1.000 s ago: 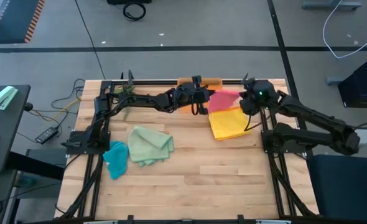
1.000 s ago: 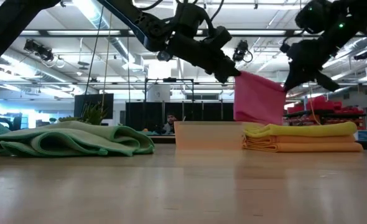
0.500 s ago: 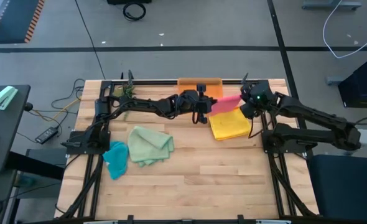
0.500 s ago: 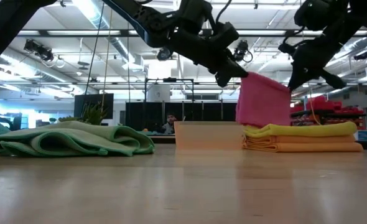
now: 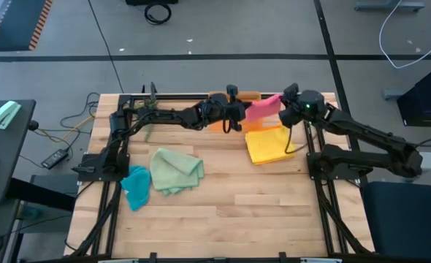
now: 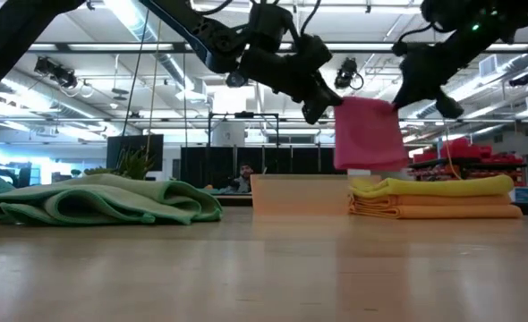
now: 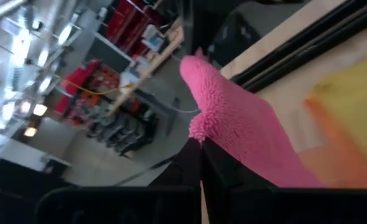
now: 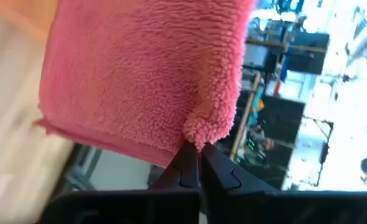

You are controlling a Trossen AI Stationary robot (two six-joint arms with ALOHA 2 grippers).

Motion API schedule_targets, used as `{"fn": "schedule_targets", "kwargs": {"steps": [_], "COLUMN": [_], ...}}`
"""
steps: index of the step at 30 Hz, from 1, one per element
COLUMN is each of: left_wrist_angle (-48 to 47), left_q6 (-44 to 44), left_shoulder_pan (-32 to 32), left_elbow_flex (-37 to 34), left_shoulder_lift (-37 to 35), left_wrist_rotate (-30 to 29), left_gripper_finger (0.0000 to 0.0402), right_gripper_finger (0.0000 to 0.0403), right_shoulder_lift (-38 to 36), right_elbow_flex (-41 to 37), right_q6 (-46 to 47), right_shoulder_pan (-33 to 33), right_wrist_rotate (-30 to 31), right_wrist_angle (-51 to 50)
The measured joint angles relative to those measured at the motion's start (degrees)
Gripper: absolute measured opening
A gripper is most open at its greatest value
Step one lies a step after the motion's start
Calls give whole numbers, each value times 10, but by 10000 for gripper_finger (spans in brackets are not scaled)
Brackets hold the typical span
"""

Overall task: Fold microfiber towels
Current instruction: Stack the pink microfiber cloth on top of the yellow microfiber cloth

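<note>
A: Start at the near edge of the desk [image 5: 223,219]. What's there?

B: Bare wood along the near edge. Farther in, toward the left edge, a teal towel [image 5: 136,187] lies bunched, touching a crumpled sage green towel [image 5: 177,170]. Neither is folded yet.

A: And the pink towel [image 6: 368,134]?

B: It hangs in the air over the far right part of the desk, stretched between both arms. The left gripper [image 5: 239,117] is pinched on one top corner; the right gripper [image 5: 288,96] is pinched on the other. Both wrist views show fingers closed tight on pink pile.

A: What has changed in the last second?

B: Half a second ago the cloth had dipped until its lower edge nearly met the folded stack; now it is lifted again and has shifted toward the far edge, with the right gripper drawn back that way too. I judge they are re-aligning before laying it down, so this fold is mid-step.

A: The stack?

B: A yellow towel [image 5: 271,145] sits folded on an orange towel [image 6: 443,211], just below and nearer than the hanging cloth, by the right edge.

A: Room to move?

B: Tight at the back: the orange bin [image 5: 230,97] sits against the far edge just beside the left gripper, and the frame rail runs close. The open room is all toward the near edge.
</note>
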Motion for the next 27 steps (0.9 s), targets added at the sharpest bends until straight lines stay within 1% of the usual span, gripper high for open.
{"fn": "schedule_targets", "kwargs": {"steps": [2,4,7,9,11,12,15,20,23,27], "left_wrist_angle": [-3,-19,-46,-74,-75,-88,-81,-82,-87,-88], "left_q6": [15,11,-21,-30,-40,-42,-49,-60,-98,-206], "left_shoulder_pan": [-1,-4,-19,-35,-52,-60,-84,-112,-118,-120], "left_elbow_flex": [0,0,0,0,1,0,0,0,0,2], "left_shoulder_lift": [0,0,5,12,27,32,43,44,44,64], "left_wrist_rotate": [1,2,16,19,20,19,17,12,2,2], "left_gripper_finger": [5,5,5,5,5,5,5,5,5,5], "right_gripper_finger": [0,0,1,1,1,1,1,1,1,1], "right_shoulder_lift": [14,11,-8,-19,-25,-27,-31,-45,-49,-49], "right_elbow_flex": [0,0,0,0,0,0,0,0,0,0], "right_q6": [-3,-10,-3,19,42,54,85,139,168,211], "right_shoulder_pan": [0,1,1,1,6,11,35,83,106,128], "right_wrist_rotate": [17,17,-15,-47,-61,-70,-81,-73,-72,-61], "right_wrist_angle": [2,-24,-96,-157,-216,-245,-314,-356,-390,-423]}}
